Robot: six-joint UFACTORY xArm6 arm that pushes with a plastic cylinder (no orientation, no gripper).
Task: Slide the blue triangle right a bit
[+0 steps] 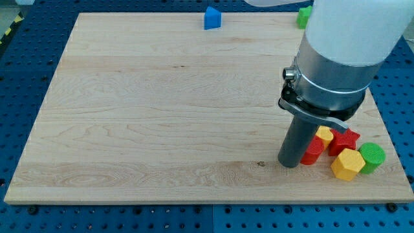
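Note:
The blue triangle (212,18) sits at the view's top edge of the wooden board (162,116), a little left of centre. My tip (289,164) rests on the board at the view's lower right, far from the blue triangle. It touches the left side of a red block (314,151). The arm's grey and white body hides the board's upper right.
A cluster lies right of my tip: a small yellow block (324,134), a red star-like block (345,140), a yellow hexagon (347,164) and a green cylinder (372,156). A green block (304,16) shows at the view's top, partly hidden by the arm.

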